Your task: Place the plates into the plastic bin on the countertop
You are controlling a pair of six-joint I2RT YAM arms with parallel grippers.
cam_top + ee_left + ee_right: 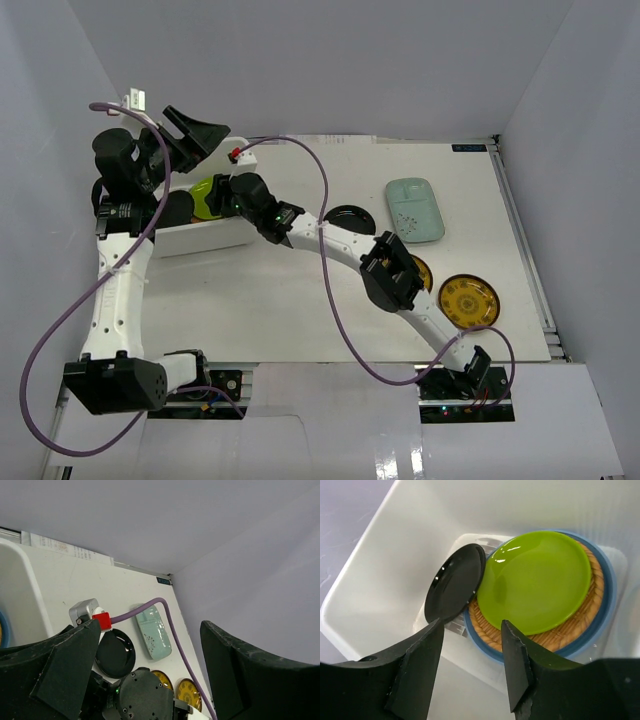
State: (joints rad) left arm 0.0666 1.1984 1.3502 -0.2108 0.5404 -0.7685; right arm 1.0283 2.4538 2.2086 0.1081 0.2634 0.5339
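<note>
Right end effector (471, 640) above plastic bin (380, 555)

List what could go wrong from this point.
1. The tilted black plate in the plastic bin appears to lean on the stack under the lime green plate; it may slide, or block later plates.
2. The purple cable loops over the countertop close to the other black plate; it could snag on the next pickup.
</note>
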